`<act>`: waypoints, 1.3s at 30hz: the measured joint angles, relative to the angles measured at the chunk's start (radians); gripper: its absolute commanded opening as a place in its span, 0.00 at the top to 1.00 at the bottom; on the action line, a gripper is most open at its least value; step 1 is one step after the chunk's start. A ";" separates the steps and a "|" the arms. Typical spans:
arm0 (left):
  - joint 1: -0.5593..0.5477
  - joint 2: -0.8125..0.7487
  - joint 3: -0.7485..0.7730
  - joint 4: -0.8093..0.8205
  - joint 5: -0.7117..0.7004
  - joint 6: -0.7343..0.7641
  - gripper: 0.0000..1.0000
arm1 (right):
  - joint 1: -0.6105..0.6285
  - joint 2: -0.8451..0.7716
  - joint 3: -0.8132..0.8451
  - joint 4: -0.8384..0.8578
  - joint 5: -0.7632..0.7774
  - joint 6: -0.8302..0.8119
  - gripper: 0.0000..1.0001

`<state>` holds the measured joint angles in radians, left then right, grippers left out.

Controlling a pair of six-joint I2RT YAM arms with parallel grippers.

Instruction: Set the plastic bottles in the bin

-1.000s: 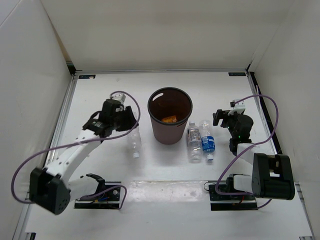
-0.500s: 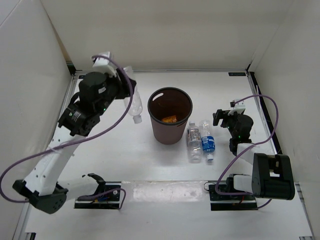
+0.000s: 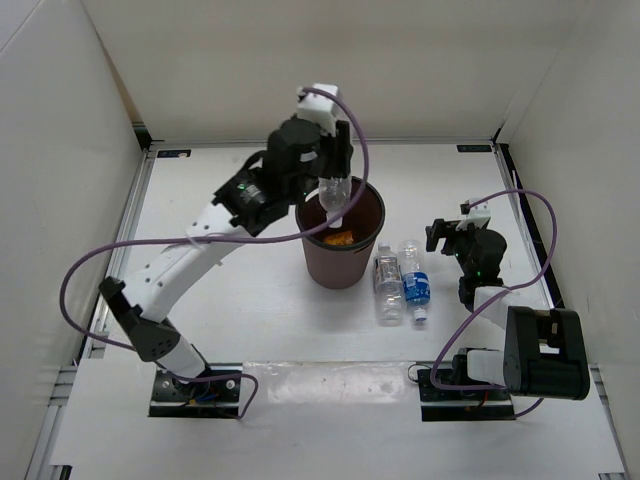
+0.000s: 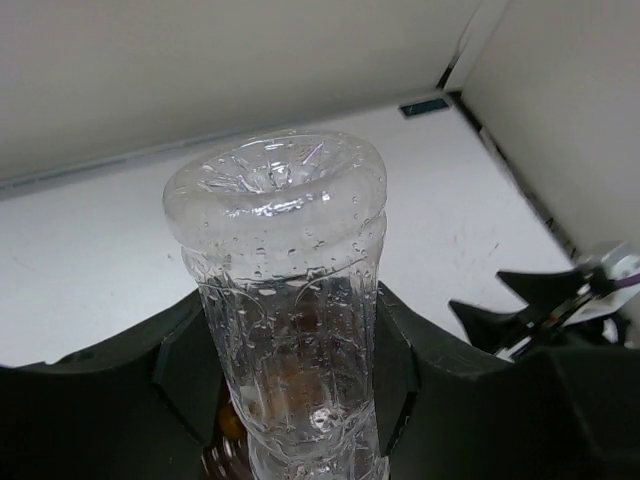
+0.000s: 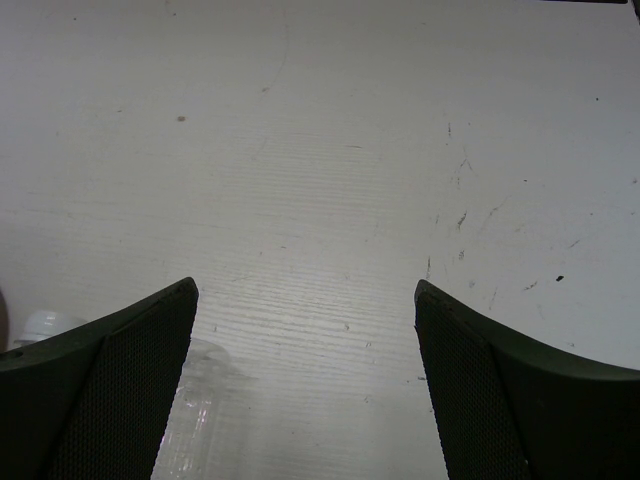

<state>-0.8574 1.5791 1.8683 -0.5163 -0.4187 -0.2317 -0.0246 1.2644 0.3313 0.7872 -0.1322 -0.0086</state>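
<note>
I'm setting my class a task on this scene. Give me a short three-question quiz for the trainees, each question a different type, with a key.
1. True or false: the left gripper is shut on a clear bottle, cap down, over the bin.
2. How many bottles lie on the table beside the bin? A: one. B: two. C: four.
3. Fill in: the item in the bin is ____ in colour.

Key:
1. True.
2. B: a plain clear bottle and a blue-labelled bottle.
3. Orange.
</note>
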 measured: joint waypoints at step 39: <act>-0.104 0.169 -0.423 0.107 -0.121 -0.175 0.00 | 0.001 0.000 0.000 0.000 0.003 0.000 0.10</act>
<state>-0.9615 1.7477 1.4452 -0.4091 -0.5392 -0.4068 -0.0235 1.2644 0.3313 0.7872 -0.1291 -0.0086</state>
